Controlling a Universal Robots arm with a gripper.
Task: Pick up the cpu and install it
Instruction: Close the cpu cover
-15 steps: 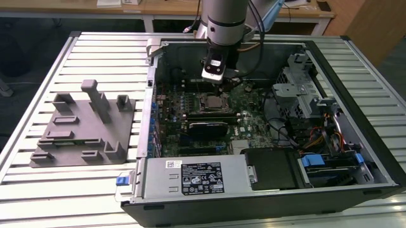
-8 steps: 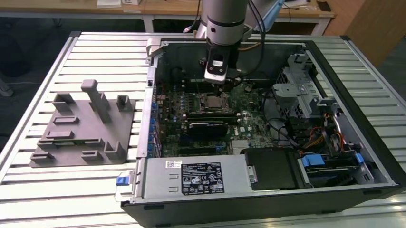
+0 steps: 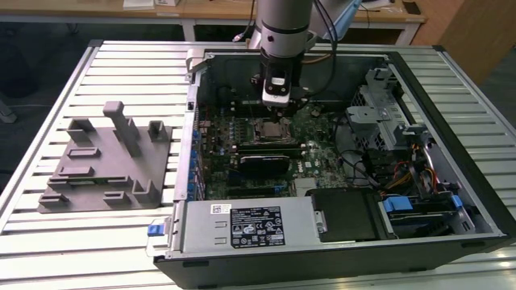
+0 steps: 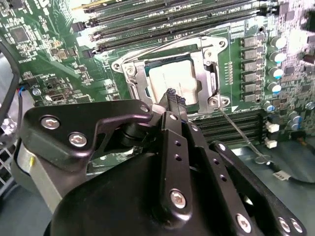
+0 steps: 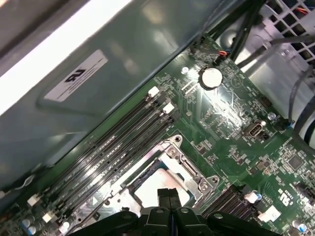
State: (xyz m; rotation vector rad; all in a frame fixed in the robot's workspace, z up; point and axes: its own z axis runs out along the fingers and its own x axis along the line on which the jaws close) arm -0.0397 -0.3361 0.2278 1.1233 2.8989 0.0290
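**Tool.** The black two-fingered gripper [image 4: 171, 96] hangs point-down from the silver-grey robot arm [image 3: 284, 18] inside the open case. In both wrist views its fingertips [image 5: 165, 193] lie pressed together with only a thin seam between them and nothing held.

**Task item.** The small square cpu with a pale silver-grey metal top [image 4: 172, 78] lies flat in its socket, directly beneath the fingertips. The top is plain and matt, with a soft reflection. Its sides are overlapped by the bright steel socket frame [image 4: 133, 73], which has a screw at each corner. Whether the fingertips touch the chip cannot be determined.

**Surroundings.**
- A thin wire lever [image 4: 238, 132] runs from one corner of the frame out across the green motherboard [image 4: 49, 54].
- Long black memory slots [image 4: 172, 19] run alongside the socket.
- A round silver coin cell [image 5: 211, 77] sits farther off on the board.
- The black tower computer case [image 3: 451, 90] lies on its side, open, on the slatted aluminium table [image 3: 48, 241].
- A grey moulded plastic fixture with upright blocks [image 3: 105, 163] stands on the table at the exterior view's left of the case.
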